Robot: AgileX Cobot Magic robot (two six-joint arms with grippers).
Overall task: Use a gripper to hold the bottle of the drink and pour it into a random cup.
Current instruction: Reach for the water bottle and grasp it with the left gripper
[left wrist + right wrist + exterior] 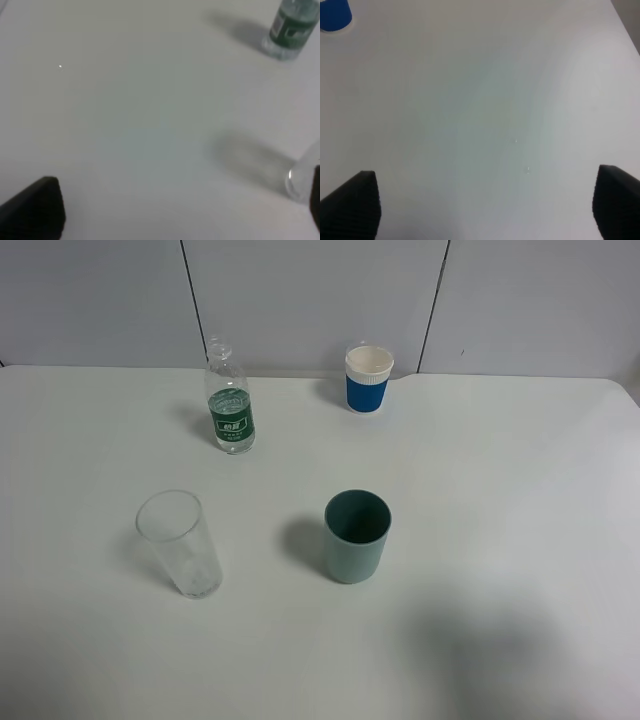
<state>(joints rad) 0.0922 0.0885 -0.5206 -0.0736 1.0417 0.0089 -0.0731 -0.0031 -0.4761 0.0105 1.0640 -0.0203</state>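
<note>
The bottle of the drink point(230, 405) stands upright and capless at the back left of the white table; it also shows in the left wrist view as the bottle point(292, 30), far from the fingers. The teal-green cup point(357, 535) stands near the table's middle. Neither arm appears in the exterior high view. My left gripper point(175, 212) is open over bare table, one dark fingertip point(35, 210) low in its view and the other at the frame's edge. My right gripper point(485, 205) is open too, its fingertips point(352, 205) wide apart with only table between them.
A clear tumbler point(180, 543) stands front left, and its base point(302, 177) lies close to the left gripper's far finger. A blue paper cup with a white rim point(368, 378) stands at the back, also seen as the blue cup point(334, 15). A grey panelled wall backs the table point(500, 490).
</note>
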